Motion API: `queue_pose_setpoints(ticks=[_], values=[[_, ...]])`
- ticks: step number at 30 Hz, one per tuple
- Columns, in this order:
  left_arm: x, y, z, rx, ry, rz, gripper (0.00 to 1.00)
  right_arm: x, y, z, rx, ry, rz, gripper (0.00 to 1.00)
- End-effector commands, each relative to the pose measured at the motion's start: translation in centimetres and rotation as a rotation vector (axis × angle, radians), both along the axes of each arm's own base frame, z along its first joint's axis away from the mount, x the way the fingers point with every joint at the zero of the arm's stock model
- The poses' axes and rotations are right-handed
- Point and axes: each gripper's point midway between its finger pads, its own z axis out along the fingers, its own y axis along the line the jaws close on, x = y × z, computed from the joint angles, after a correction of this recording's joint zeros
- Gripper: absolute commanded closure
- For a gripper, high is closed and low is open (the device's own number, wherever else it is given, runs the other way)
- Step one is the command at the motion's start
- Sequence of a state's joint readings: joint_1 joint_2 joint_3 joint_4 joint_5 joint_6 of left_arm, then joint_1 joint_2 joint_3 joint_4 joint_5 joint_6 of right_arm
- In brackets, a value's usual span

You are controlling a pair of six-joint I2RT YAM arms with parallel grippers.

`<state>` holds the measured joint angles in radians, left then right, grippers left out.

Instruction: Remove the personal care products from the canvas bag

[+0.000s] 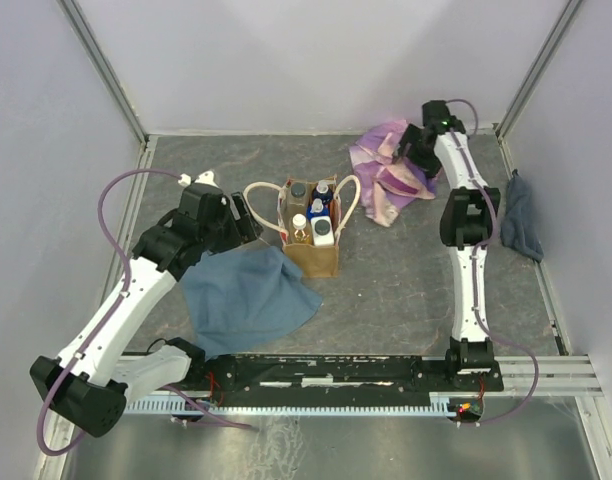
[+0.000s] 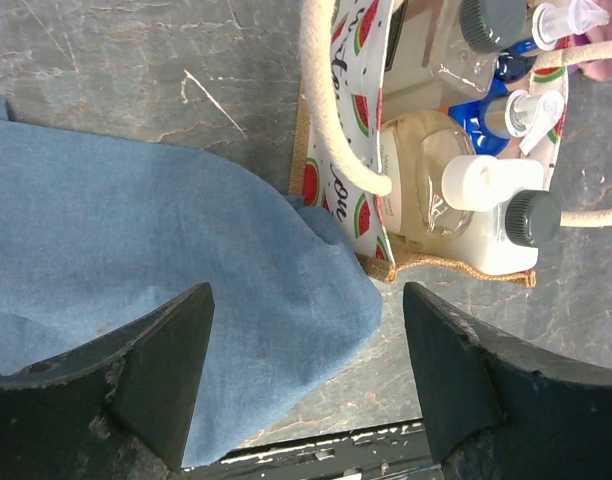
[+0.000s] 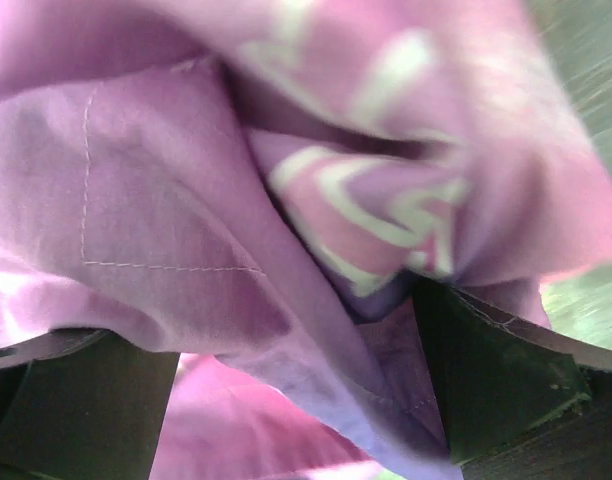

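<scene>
The tan canvas bag (image 1: 318, 258) stands upright mid-table with cream loop handles. Several bottles stand inside it: a white one (image 1: 323, 233), a blue one (image 1: 317, 211) and a grey-capped one (image 1: 299, 190). In the left wrist view the bag's watermelon-print lining (image 2: 358, 205) shows with the white bottle (image 2: 491, 250) and the grey-capped clear bottle (image 2: 464, 40). My left gripper (image 1: 250, 216) is open and empty just left of the bag, over the blue cloth (image 2: 136, 250). My right gripper (image 1: 406, 152) is open at the back, its jaws pushed into the purple-pink cloth (image 3: 186, 200).
The blue cloth (image 1: 248, 295) lies in front of and left of the bag, its corner touching the bag's base. The purple-pink cloth (image 1: 386, 180) lies at the back right. A dark grey cloth (image 1: 523, 230) lies at the right edge. Walls enclose the table.
</scene>
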<state>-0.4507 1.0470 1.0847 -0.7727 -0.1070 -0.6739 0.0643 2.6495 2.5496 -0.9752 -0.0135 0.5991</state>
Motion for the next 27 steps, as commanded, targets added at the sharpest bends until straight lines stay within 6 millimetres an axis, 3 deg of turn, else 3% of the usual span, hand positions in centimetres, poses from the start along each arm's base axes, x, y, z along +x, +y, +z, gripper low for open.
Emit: queue_pose_setpoints(ticks=[1, 4, 6, 8, 11, 19, 27], values=[[-0.5, -0.7, -0.5, -0.052, 0.027, -0.011, 0.18, 4.4, -4.2, 2.5, -0.062, -0.208, -0.112, 0.00], [-0.8, -0.5, -0.9, -0.050, 0.028, -0.004, 0.18, 4.3, -4.1, 8.1, -0.122, -0.347, -0.094, 0.00], [-0.8, -0.4, -0.8, -0.053, 0.021, 0.002, 0.18, 2.9, -4.0, 11.6, -0.210, -0.410, -0.061, 0.00], [-0.8, -0.5, -1.0, -0.057, 0.020, 0.000, 0.18, 1.1, -3.4, 14.4, -0.252, -0.439, -0.030, 0.00], [-1.3, -1.0, -2.3, -0.067, 0.063, -0.024, 0.18, -1.8, -2.1, 16.5, -0.253, -0.430, 0.026, 0.00], [-5.3, -2.6, -6.6, -0.155, 0.251, -0.097, 0.18, -9.5, -1.3, 19.4, -0.206, -0.431, 0.069, 0.00], [-7.7, -3.5, -9.1, -0.130, 0.363, -0.168, 0.17, -12.4, -1.2, 19.7, -0.184, -0.406, 0.084, 0.00]])
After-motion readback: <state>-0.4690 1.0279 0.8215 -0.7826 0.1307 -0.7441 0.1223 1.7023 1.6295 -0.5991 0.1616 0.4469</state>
